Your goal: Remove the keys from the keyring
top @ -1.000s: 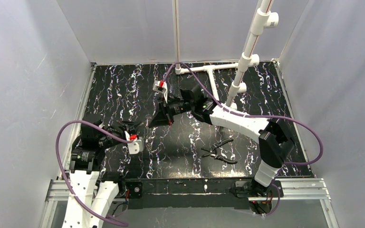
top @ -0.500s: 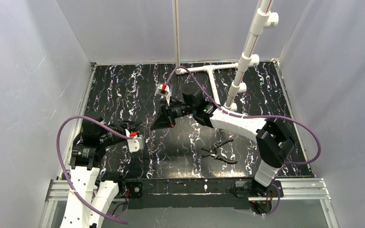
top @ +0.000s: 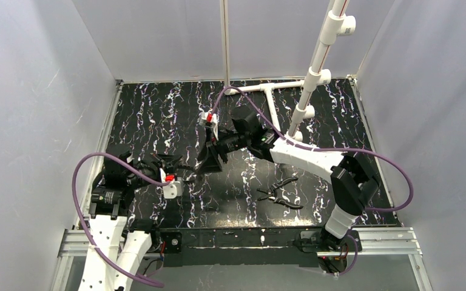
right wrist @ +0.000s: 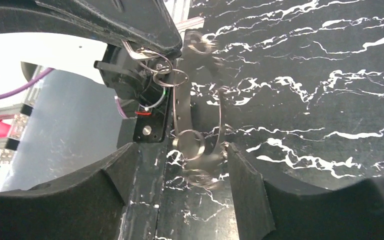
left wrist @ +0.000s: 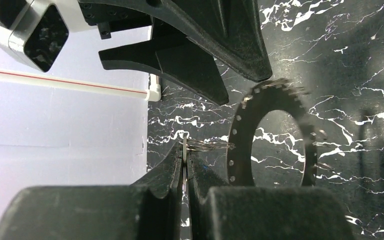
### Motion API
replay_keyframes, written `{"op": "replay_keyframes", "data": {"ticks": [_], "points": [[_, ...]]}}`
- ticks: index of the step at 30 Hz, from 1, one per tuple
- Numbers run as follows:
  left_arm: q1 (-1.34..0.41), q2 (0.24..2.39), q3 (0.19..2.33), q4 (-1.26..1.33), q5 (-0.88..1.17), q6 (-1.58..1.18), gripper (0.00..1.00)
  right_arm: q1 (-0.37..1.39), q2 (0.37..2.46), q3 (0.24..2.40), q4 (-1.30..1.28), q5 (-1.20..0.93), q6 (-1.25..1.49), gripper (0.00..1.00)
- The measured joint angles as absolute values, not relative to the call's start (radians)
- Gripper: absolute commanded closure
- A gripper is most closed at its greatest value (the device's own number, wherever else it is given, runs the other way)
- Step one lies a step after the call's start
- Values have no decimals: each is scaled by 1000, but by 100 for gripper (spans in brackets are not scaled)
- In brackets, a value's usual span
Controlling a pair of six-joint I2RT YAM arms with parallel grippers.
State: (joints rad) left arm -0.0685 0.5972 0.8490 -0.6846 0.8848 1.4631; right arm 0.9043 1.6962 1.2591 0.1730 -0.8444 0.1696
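Observation:
The keyring (left wrist: 275, 135), a wide grey metal circle with a row of small holes, hangs in the air above the table, blurred along its top. A small wire ring links it to a thin flat key (left wrist: 185, 146), and my left gripper (left wrist: 185, 150) is shut on that key. In the right wrist view the keyring (right wrist: 182, 110) shows edge-on with small rings (right wrist: 192, 142) hanging from it. Its lower end lies blurred between the spread fingers of my open right gripper (right wrist: 180, 150), which do not pinch it. From above, the two grippers meet at mid-table, left (top: 185, 167) and right (top: 209, 160).
Black-handled pliers (top: 279, 193) lie on the black marbled table (top: 340, 121) to the right of the grippers. A white pipe frame (top: 312, 79) stands at the back right. Grey walls close in three sides.
My right gripper was shut and now stands open. It has shifted a little nearer, toward the left gripper. The keyring now looks blurred. The left gripper stays shut.

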Motion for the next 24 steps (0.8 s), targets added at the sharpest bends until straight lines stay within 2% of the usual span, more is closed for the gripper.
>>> {"op": "replay_keyframes", "data": {"ticks": [5,13,24], "points": [[-68,592,841,-696,921,1523,100,904,1681,1287,72,-822,76,15],[-68,591,823,-714,992,1629,100,904,1666,1342,-59,-791,-72,11],[-68,559,804,-771,1052,1837,100,904,1661,1378,-188,-849,-265,24]]}}
